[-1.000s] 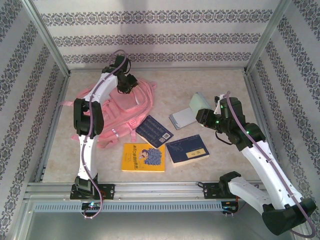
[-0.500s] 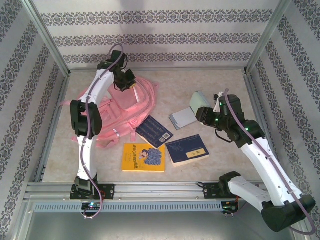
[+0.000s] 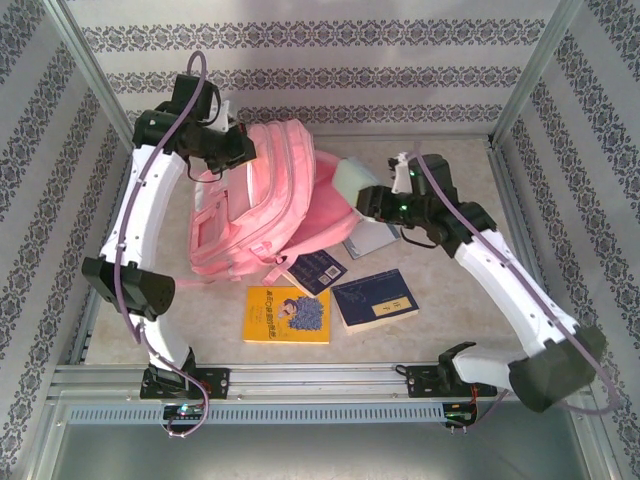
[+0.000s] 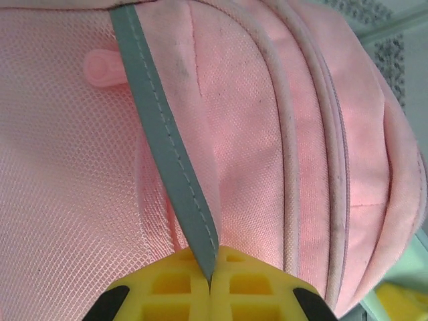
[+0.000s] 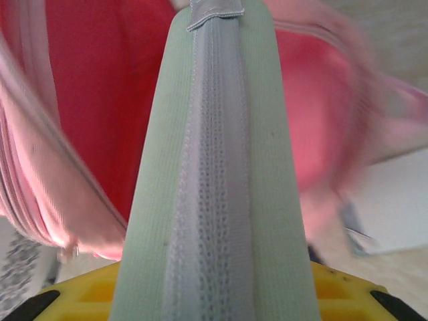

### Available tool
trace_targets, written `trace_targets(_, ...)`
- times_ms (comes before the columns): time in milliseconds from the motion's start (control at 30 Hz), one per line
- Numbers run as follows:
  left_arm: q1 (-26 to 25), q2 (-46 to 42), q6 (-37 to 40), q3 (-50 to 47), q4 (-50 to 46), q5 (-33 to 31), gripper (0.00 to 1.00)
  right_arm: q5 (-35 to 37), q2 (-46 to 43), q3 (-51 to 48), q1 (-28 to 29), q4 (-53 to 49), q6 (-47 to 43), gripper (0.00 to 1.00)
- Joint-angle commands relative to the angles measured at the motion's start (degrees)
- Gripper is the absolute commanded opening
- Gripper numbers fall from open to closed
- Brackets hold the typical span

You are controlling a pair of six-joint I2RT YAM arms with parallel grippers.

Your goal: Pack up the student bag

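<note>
The left pincer [image 4: 210,284] is clamped tight on a thin grey strip [image 4: 160,134] of the student bag [image 3: 265,190], which hangs lifted at the upper left of the top view. So narrow a hold could slip and drop the bag onto the counter [image 3: 225,325]. The right pincer [image 3: 365,197] grips a pale green pouch [image 5: 214,167] at the bag's red opening. If the mouth sags, the pouch would likely snag on its edge.

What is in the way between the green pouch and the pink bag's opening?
Nothing visible. The right claw holds the soft mint-green zip pouch right at the big pink fabric backpack's open mouth, and the left claw holds that bag up by its grey strap.
</note>
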Motion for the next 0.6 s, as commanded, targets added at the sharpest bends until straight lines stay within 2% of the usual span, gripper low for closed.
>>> trace_targets(0,-0.8,-3.5,5.6,-1.7,0.9,6.8,0.00,-13.0,5.2,1.5,1.0,7.2,2.9,0.33)
trace_targets(100,-1.1,-4.6,5.7,-3.8,2.1,10.2,0.00,-18.8,9.4,1.2,1.5,12.3,6.1,0.33)
trace_targets(333,-1.9,-6.9,6.2,-8.1,1.3,9.5,0.00,-24.6,16.2,0.5,3.4,26.9,18.2,0.32)
trace_targets(400,-2.0,-7.2,5.5,-7.3,-0.5,5.1,0.23,-24.8,16.5,0.5,4.2,31.4,22.3,0.32)
trace_targets(467,-2.3,-7.7,5.2,-5.8,-2.3,0.8,0.36,-24.6,16.4,0.4,5.2,35.0,26.1,0.31)
trace_targets(567,-3.1,-8.0,2.7,-2.5,-5.1,-2.7,0.50,-24.8,16.8,0.1,7.2,39.3,30.3,0.31)
